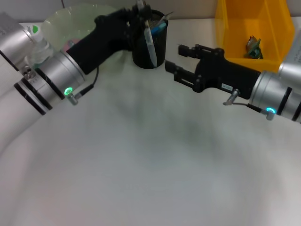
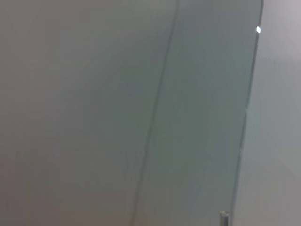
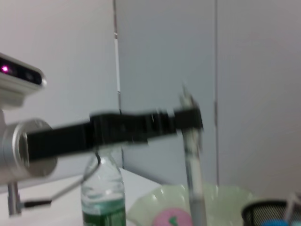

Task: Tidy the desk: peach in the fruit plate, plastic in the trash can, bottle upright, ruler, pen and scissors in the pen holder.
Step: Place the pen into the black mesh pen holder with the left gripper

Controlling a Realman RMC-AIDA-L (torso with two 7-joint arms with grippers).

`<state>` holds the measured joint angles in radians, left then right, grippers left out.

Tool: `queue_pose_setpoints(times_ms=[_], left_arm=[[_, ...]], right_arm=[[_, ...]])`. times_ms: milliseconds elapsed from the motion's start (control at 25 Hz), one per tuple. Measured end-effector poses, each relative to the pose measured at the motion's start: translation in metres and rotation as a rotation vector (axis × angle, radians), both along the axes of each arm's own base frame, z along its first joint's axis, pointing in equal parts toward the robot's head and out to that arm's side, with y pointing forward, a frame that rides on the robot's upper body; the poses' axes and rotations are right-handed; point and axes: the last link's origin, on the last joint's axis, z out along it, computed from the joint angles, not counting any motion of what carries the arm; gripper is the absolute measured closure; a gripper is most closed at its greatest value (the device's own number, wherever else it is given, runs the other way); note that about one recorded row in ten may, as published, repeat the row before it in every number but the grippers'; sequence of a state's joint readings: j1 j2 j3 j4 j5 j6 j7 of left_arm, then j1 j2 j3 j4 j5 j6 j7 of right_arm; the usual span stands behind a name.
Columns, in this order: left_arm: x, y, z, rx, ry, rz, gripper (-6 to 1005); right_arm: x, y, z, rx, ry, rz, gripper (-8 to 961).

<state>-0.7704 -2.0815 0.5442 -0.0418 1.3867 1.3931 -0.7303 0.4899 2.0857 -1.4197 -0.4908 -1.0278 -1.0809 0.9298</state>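
Black pen holder (image 1: 149, 47) holds ruler (image 1: 150, 44); left pincer (image 1: 140, 10) grips pen (image 3: 194, 165).

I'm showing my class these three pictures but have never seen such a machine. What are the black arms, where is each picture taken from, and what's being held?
This is a two-armed robot tidying a desk. The head view looks down on the table. The left hand holds a pen over the black pen holder. The right hand hangs open and empty beside it. Behind stand a yellow trash can with plastic inside, a green fruit plate and an upright bottle. The right wrist view shows the left hand from the side; the left wrist view shows only wall.
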Motion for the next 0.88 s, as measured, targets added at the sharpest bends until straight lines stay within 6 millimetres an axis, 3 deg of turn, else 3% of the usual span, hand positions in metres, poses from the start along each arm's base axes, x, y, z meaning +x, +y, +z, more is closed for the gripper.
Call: queue_pose_setpoints(times_ms=[240, 400, 560, 880], left_arm=[[0.021, 0.016, 0.0, 0.138, -0.011, 0.013, 830], [0.035, 0.032, -0.003, 0.182, 0.009, 0.048, 821], [0.051, 0.052, -0.008, 0.237, 0.084, 0.087, 811], [0.054, 0.072, -0.018, 0.288, 0.242, 0.186, 791]], right_arm=[[0.02, -0.007, -0.006, 0.001, -0.044, -0.053, 351], [0.025, -0.013, -0.013, -0.005, -0.07, -0.049, 301], [0.027, -0.014, -0.013, -0.009, -0.068, -0.056, 301], [0.027, -0.015, -0.012, -0.01, -0.062, -0.055, 301]])
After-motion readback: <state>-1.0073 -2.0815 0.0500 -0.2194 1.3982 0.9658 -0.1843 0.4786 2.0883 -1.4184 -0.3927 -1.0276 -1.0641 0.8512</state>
